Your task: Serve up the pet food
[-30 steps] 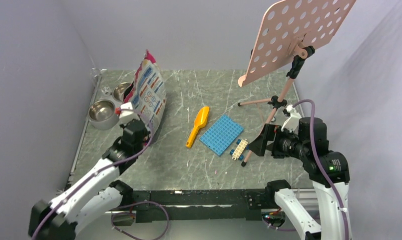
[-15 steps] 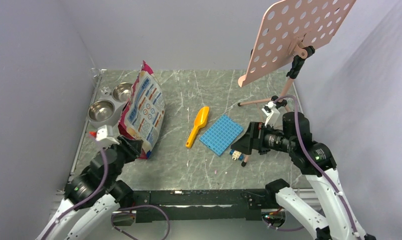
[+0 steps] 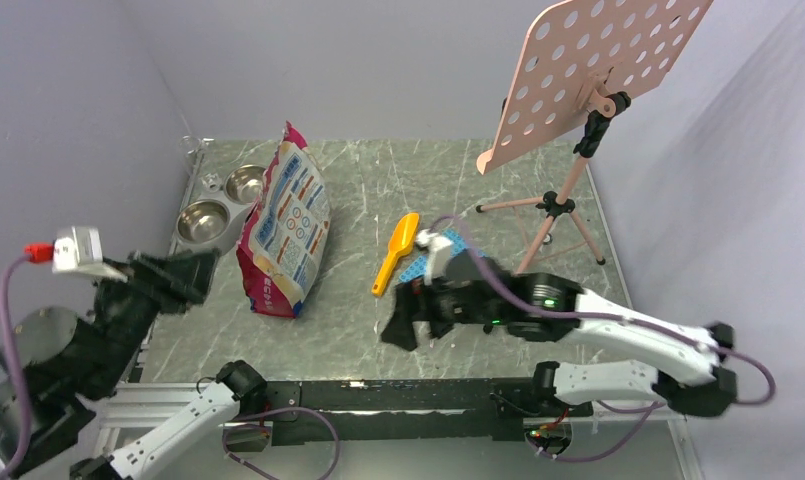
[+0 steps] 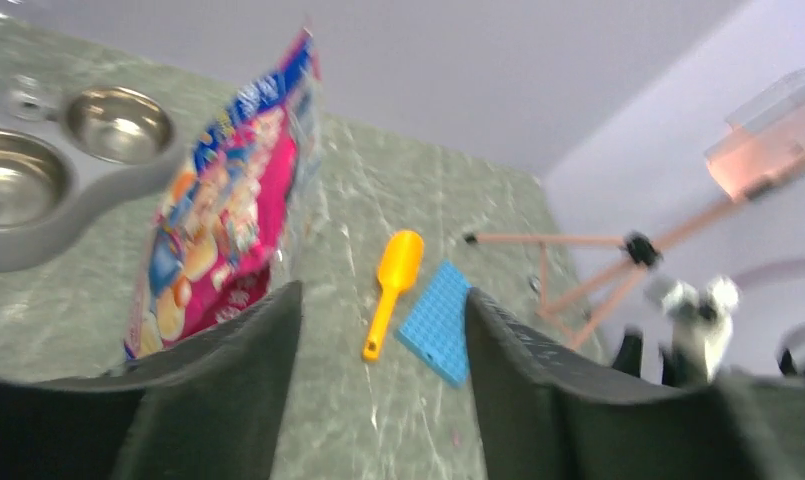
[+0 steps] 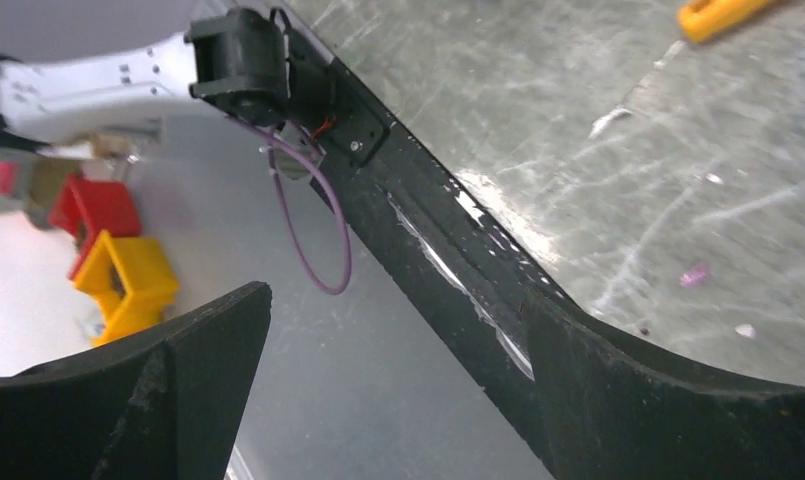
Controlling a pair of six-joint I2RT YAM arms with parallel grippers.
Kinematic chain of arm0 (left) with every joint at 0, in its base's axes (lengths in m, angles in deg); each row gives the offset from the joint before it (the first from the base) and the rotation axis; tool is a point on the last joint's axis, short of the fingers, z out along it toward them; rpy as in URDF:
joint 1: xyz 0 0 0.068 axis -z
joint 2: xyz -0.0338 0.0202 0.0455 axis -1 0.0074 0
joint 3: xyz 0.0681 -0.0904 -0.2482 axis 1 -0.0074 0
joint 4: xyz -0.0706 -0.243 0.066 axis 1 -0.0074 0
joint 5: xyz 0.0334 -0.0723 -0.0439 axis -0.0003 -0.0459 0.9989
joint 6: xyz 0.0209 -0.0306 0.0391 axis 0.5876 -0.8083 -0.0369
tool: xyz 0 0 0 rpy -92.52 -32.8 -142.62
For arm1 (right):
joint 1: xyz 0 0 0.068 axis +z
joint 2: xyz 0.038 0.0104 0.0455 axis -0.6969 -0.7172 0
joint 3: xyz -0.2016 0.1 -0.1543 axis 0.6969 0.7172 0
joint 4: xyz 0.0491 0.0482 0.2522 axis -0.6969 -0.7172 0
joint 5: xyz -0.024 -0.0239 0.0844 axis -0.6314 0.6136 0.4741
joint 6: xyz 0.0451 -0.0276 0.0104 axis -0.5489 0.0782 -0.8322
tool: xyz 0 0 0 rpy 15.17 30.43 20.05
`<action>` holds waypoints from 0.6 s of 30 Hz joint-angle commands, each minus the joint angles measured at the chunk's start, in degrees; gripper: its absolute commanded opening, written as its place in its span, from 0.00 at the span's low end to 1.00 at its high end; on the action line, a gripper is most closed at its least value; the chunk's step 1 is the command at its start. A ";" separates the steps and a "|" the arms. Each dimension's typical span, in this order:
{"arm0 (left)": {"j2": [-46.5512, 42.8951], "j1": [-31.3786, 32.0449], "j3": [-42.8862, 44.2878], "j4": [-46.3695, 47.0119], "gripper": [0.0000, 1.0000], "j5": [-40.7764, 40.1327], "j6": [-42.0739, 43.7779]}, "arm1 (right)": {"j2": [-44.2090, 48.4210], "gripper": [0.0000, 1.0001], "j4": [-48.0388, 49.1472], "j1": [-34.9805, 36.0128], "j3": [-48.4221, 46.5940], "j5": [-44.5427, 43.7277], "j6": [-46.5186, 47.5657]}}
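The pet food pouch (image 3: 283, 235) stands on end just right of the steel bowls (image 3: 218, 205), long axis near upright, top edge up. Its contents are hidden. The left gripper (image 3: 183, 275) is parted and empty. The right gripper (image 3: 400, 325), blurred, gapes wide and holds nothing.

I take the scoop (image 3: 396, 253) on the table (image 3: 378, 170) as my mark; the pet food pouch (image 3: 286, 235) stands to its left; the twin bowls (image 3: 223, 203) sit further left, beyond the pouch; the studded plate (image 4: 435, 322) lies just to its right; the tripod stand (image 3: 553, 205) stands right of it and further back.
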 commanded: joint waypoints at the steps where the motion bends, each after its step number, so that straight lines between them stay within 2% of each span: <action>1: 14.34 0.24 6.11 -4.76 0.72 -16.23 5.06 | -15.11 1.00 1.93 10.51 -13.90 -16.31 0.63; 4: 19.27 0.13 5.45 1.05 0.79 -20.16 11.44 | -25.21 1.00 -2.76 10.73 -25.48 -20.43 1.90; 7: 23.98 -0.89 4.42 3.68 0.82 -22.99 14.56 | -29.35 1.00 0.37 10.60 -31.87 -20.99 3.99; 9: 27.18 -4.49 4.63 4.00 0.85 -17.88 15.36 | -30.38 1.00 2.59 10.50 -33.34 -20.22 4.84; 12: 30.67 -13.53 5.20 4.02 0.87 -4.17 14.91 | -31.81 1.00 1.88 10.51 -34.93 -19.84 5.36; 15: 32.85 -17.40 4.16 4.16 0.79 1.84 15.70 | -32.78 1.00 -0.64 10.34 -35.88 -20.13 4.96; 18: 33.55 -19.76 3.50 3.81 0.63 5.59 16.16 | -32.23 1.00 -1.41 10.06 -35.88 -21.45 4.87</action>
